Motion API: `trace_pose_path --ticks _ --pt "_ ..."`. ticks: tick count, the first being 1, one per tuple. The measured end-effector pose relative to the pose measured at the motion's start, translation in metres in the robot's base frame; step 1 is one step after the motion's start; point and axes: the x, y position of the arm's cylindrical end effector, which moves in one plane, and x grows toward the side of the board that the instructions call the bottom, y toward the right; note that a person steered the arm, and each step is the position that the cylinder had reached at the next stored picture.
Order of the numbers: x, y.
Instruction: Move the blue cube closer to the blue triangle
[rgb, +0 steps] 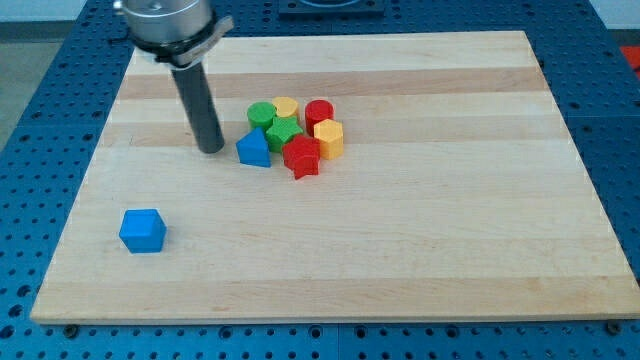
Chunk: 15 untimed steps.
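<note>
The blue cube (142, 231) lies alone near the view's bottom left of the wooden board (450, 250). The blue triangle (255, 149) sits at the left edge of a tight cluster of blocks near the board's middle. My tip (211, 148) rests on the board just left of the blue triangle, a small gap apart from it. The tip is well above and to the right of the blue cube.
The cluster beside the blue triangle holds a green cylinder (261, 114), a yellow heart (286, 107), a red cylinder (319, 113), a green star (284, 132), a yellow hexagon (328, 138) and a red star (301, 156). The blocks touch one another.
</note>
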Motion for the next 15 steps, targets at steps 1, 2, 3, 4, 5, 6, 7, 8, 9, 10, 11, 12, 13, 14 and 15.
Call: trace_pose_path --ticks 1,2,3,4,5,6,7,8,9,10,11,12,13,14,15 --pt "0.024 -0.028" --pt "0.053 -0.055" --pt "0.084 -0.076" --pt "0.116 -0.071" --pt "0.119 -0.042" --pt "0.119 -0.035" --pt "0.130 -0.043" --pt "0.154 -0.048" --pt "0.174 -0.039" --pt "0.169 -0.017" --pt "0.147 -0.001" --pt "0.125 0.011" --pt "0.106 0.022" --pt "0.092 0.029" --pt "0.089 0.032"
